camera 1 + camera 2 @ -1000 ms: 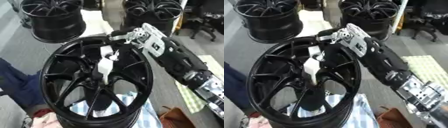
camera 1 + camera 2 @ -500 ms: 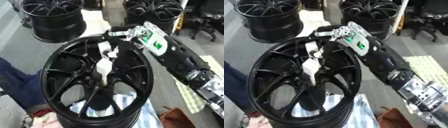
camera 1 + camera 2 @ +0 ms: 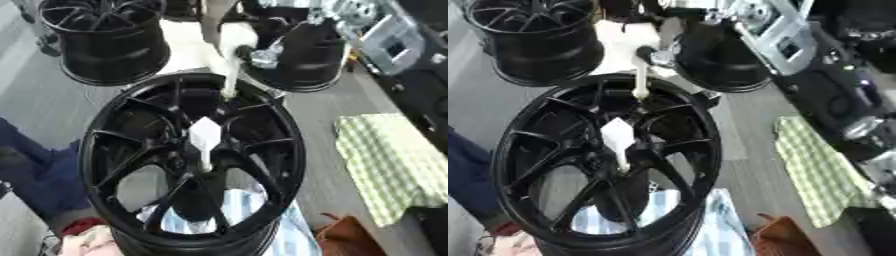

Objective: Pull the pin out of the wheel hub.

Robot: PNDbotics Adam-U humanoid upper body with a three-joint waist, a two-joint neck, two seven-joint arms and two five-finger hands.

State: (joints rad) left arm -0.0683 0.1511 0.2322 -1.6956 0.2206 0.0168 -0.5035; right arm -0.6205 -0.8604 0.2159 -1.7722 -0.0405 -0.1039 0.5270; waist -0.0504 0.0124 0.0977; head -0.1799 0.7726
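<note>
White pin (image 3: 229, 75) hangs clear of the hub (image 3: 194, 150), pinched in the right robot hand (image 3: 737, 15); blurred fingers could let it drop back into the spokes or snag the rim.

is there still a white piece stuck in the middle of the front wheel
Yes, a white piece stands upright in the centre of the black wheel hub, while the right hand holds a separate white pin above the rim.
</note>
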